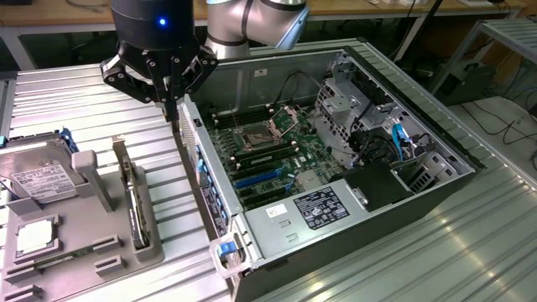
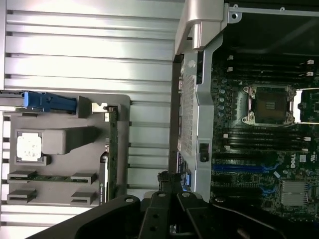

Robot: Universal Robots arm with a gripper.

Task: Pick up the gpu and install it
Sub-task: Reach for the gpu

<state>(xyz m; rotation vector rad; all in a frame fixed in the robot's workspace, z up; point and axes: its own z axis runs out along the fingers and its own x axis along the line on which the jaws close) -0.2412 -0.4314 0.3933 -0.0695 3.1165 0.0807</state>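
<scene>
The gpu (image 1: pixel 132 198) stands on edge in a slot of the grey holder tray (image 1: pixel 84 264), a thin green card with its silver bracket at the far end. In the wrist view the gpu (image 2: pixel 111 149) runs along the tray's (image 2: pixel 60 107) edge nearest the case. My gripper (image 1: pixel 172 113) hangs above the ribbed table, just outside the rear wall of the open computer case (image 1: pixel 193 135) and beyond the gpu's bracket end. Its fingers are shut with nothing between them. The dark finger links (image 2: pixel 172 199) meet just outside the case's rear wall.
The open case holds a motherboard (image 1: pixel 268 151) with blue and black card slots (image 1: pixel 256 179) and an empty processor socket (image 2: pixel 269 104). The tray also carries a hard drive (image 1: pixel 38 173), a processor chip (image 2: pixel 28 146) and a RAM stick (image 2: pixel 47 178). A power supply (image 1: pixel 323 207) fills the case's near end.
</scene>
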